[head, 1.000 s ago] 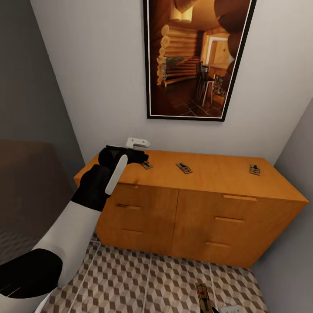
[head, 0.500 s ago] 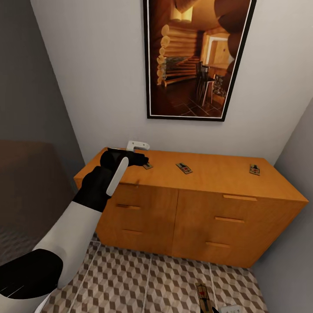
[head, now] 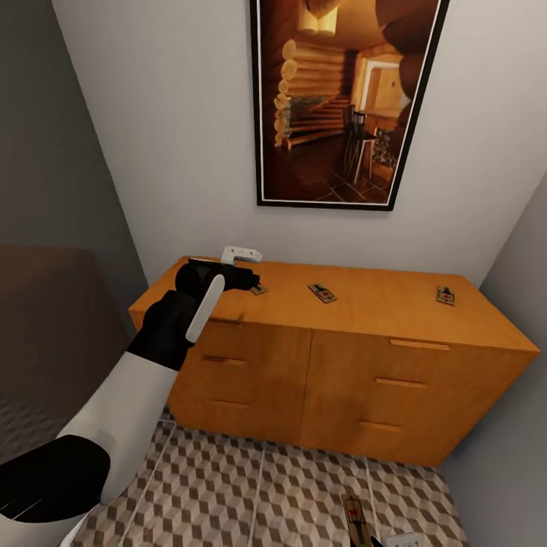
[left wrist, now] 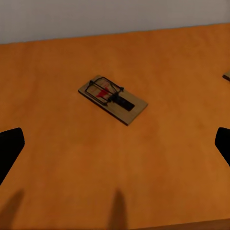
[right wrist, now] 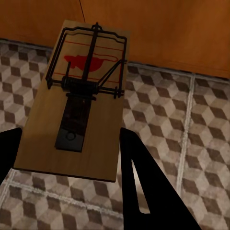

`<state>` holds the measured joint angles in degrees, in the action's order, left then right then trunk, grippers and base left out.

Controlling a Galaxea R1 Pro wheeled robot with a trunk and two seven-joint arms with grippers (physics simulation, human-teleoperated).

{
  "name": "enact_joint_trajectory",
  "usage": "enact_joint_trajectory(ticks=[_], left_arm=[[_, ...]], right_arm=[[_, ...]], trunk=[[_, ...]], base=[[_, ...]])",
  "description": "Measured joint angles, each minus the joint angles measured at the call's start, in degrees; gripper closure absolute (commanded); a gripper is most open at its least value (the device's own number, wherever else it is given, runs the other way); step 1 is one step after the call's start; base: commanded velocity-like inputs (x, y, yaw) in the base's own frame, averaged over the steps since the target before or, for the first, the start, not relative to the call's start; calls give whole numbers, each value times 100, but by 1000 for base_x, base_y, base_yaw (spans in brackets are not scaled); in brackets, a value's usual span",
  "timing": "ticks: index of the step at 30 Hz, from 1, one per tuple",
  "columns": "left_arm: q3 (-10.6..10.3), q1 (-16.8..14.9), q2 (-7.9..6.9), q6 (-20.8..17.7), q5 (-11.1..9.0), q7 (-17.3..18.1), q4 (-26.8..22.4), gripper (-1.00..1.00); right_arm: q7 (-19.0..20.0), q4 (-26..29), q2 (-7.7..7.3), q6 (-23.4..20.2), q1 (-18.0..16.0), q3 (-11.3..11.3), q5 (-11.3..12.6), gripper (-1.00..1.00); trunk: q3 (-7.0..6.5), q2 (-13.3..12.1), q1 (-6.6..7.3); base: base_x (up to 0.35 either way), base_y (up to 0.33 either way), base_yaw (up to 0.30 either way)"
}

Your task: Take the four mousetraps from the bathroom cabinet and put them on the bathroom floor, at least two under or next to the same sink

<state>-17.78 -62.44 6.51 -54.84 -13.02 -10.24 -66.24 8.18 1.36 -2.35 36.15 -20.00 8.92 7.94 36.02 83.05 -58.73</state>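
Observation:
The orange-brown cabinet [head: 357, 357] stands against the wall with three mousetraps on its top. The left mousetrap [head: 260, 289] is half hidden behind my left gripper [head: 245, 278], the middle mousetrap [head: 321, 293] lies free, and the right mousetrap [head: 445, 296] sits near the far end. In the left wrist view that left mousetrap [left wrist: 112, 99] lies flat just ahead of my open left gripper [left wrist: 115, 146], whose fingertips [left wrist: 9, 149] stand wide apart. Well above the bathroom floor [head: 251, 494], my right gripper [right wrist: 67, 153] is shut on a fourth mousetrap [right wrist: 79, 100], also seen in the head view [head: 353, 519].
A large framed picture [head: 342, 99] hangs above the cabinet. A grey wall [head: 509, 456] closes in on the right beside the cabinet's end, and a dark brown surface [head: 45, 327] lies to the left. Patterned tiles [right wrist: 191, 139] stretch in front of the drawer fronts.
My left gripper has dropped slightly and edged forward over the left mousetrap, covering more of it. The right gripper and its mousetrap have stayed put.

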Motion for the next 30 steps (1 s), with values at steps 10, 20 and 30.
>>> enact_joint_trajectory(ticks=[10,20,30], left_arm=[[0,1,0,0,0,0,26,-100],[0,5,0,0,0,0,55,-100],[0,5,0,9,0,0,139,-100]], right_arm=[[0,0,0,2,0,0,0,100],[0,0,0,2,0,0,0,100],[1,0,0,5,0,0,0,100]], trunk=[[57,0,0],[116,0,0],[160,0,1]], base=[[0,0,0],[0,0,0],[73,0,0]])
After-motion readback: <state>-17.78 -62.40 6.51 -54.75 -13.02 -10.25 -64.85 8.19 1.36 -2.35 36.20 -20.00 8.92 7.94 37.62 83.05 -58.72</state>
